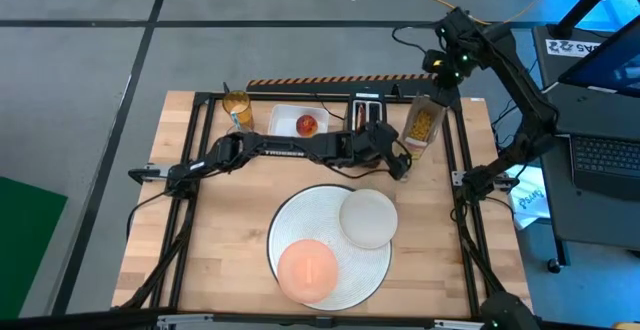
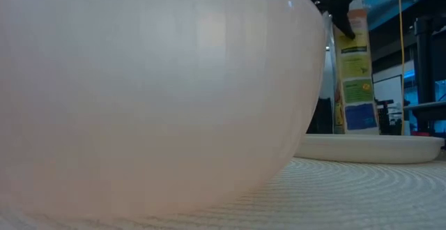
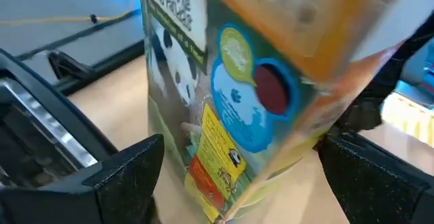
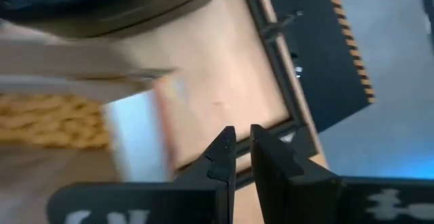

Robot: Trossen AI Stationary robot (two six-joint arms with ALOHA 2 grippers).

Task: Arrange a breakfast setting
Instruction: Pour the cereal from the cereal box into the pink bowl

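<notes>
Cardboard is what matters here: a tall cereal box (image 1: pixel 424 122) stands at the back right of the worktop (image 1: pixel 240 240), just beside the black toaster (image 1: pixel 366 111), with yellow cereal puffs (image 1: pixel 422 125) showing through its opened top. The left pincer (image 1: pixel 402 166) reaches across the worktop to it, fingers spread and released, one on each side of the box's lower half in the left wrist view, holding nothing yet. The right pincer (image 1: pixel 446 82) hangs above the box's top, its fingers nearly closed with nothing visible between them.

The step in hand looks like gripping the box in order to pour. The box appears tilted, so the left pincer should close on the two broad faces, squarely and not on a corner, firmly enough to hold without crushing the card.

The orange bowl (image 1: pixel 306 270) waits on the front edge of the big round white placemat (image 1: pixel 300 220), the small pale round plate (image 1: pixel 368 218) on its right edge, both well apart from the box.
</notes>
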